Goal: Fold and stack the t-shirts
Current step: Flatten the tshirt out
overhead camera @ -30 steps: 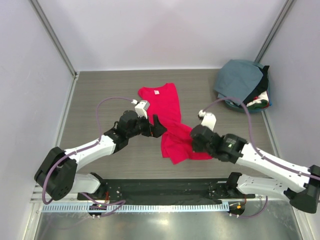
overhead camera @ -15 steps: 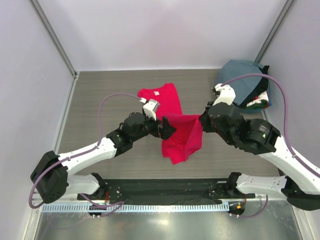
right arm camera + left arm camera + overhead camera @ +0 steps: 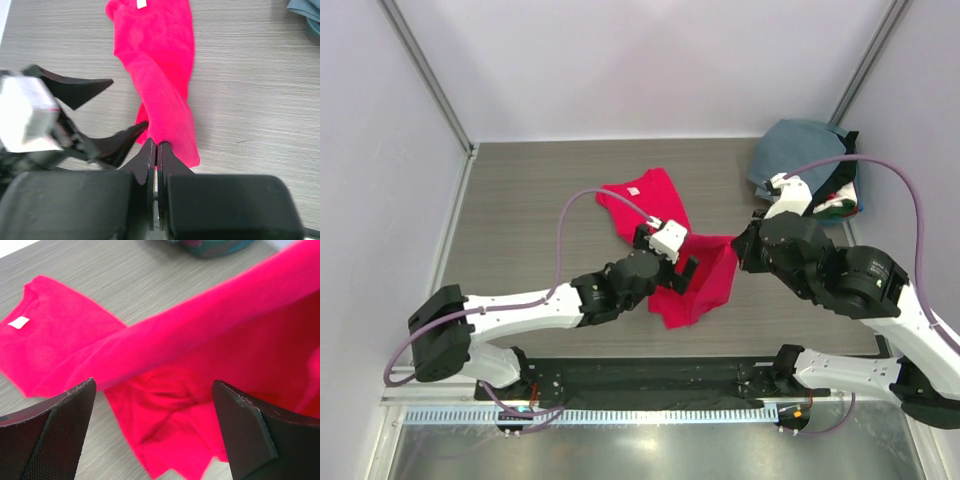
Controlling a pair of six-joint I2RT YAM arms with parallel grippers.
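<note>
The bright red t-shirt (image 3: 655, 200) lies mid-table, its collar with a white label at the far left. My right gripper (image 3: 740, 245) is shut on a lower edge of the shirt (image 3: 160, 60) and holds it above the table, so the cloth hangs as a taut band. My left gripper (image 3: 684, 272) is open wide and empty, hovering over the bunched lower part of the shirt (image 3: 200, 340) beneath that band. Its dark fingers (image 3: 85, 87) also show in the right wrist view, left of the held cloth.
A pile of other shirts sits at the back right corner, with a slate grey-blue one (image 3: 800, 150) on top and dark and white cloth (image 3: 838, 200) below it. Grey walls close in the left and right sides.
My right gripper has lifted the red shirt's lower edge and carried it up and to the back right. My left gripper has moved right and up, to under the raised cloth.
</note>
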